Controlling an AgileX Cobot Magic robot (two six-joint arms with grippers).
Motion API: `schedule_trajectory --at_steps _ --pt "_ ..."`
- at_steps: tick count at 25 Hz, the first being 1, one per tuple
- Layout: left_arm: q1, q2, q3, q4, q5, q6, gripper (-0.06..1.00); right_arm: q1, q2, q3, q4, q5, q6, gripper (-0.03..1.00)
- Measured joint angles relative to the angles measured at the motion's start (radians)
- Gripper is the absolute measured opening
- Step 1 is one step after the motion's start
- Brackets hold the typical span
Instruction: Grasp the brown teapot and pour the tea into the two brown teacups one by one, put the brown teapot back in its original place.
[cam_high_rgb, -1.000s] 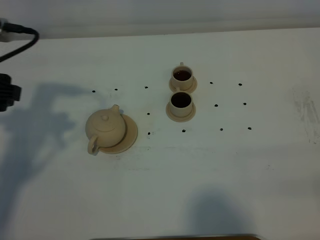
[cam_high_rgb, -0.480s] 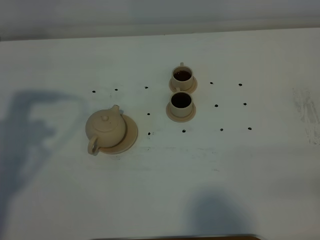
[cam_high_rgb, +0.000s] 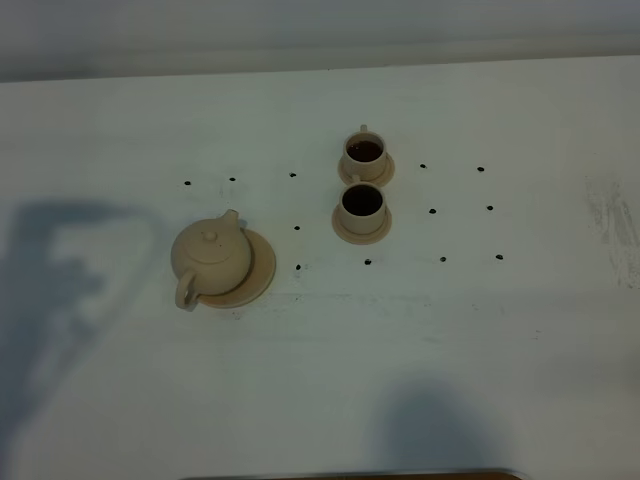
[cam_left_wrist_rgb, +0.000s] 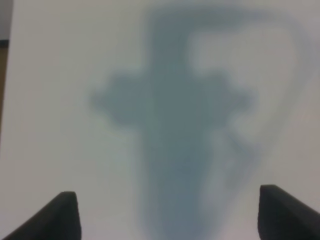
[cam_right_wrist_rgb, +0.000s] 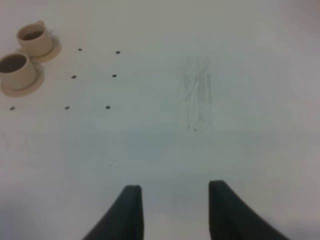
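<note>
The brown teapot (cam_high_rgb: 210, 255) stands upright on its wide saucer (cam_high_rgb: 263, 265), the original place, left of the table's middle, lid on, spout toward the back. The two brown teacups (cam_high_rgb: 363, 152) (cam_high_rgb: 361, 204) sit on small saucers to its right, both holding dark tea; the right wrist view also shows them (cam_right_wrist_rgb: 34, 39) (cam_right_wrist_rgb: 14, 67). Neither arm appears in the exterior view. My left gripper (cam_left_wrist_rgb: 167, 200) is open wide over bare table and its own shadow. My right gripper (cam_right_wrist_rgb: 175, 192) hangs over bare table with a gap between its fingers and nothing in it.
Small dark dots (cam_high_rgb: 431, 211) mark the white table around the cups. A scuffed patch (cam_high_rgb: 612, 215) lies at the far right. A brown edge (cam_high_rgb: 350, 474) runs along the table's front. The left arm's shadow (cam_high_rgb: 60, 280) falls on the left side.
The left arm, seen at the left edge a second ago, has drawn out of the exterior view; its shadow has shifted lower and leftward. Teapot and cups have not moved.
</note>
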Motion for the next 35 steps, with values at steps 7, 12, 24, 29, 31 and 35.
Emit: schedule_trajectory --at_steps 7,12,24,29,31,35 --pt "0.0 -0.175 0.103 -0.005 -0.003 -0.004 0.77 0.0 0.0 0.0 0.0 0.0 0.0 0.31" --pt "0.0 -0.353 0.201 -0.054 0.002 -0.009 0.77 0.0 0.0 0.0 0.0 0.0 0.0 0.31" --pt "0.0 -0.711 0.391 -0.156 0.101 -0.013 0.77 0.0 0.0 0.0 0.0 0.0 0.0 0.31" --pt "0.0 -0.814 0.413 -0.166 0.154 -0.013 0.76 0.0 0.0 0.0 0.0 0.0 0.0 0.31" --pt "0.0 -0.842 0.419 -0.175 0.166 -0.013 0.75 0.0 0.0 0.0 0.0 0.0 0.0 0.31" --pt "0.0 -0.896 0.452 -0.182 0.164 -0.005 0.73 0.0 0.0 0.0 0.0 0.0 0.0 0.31"
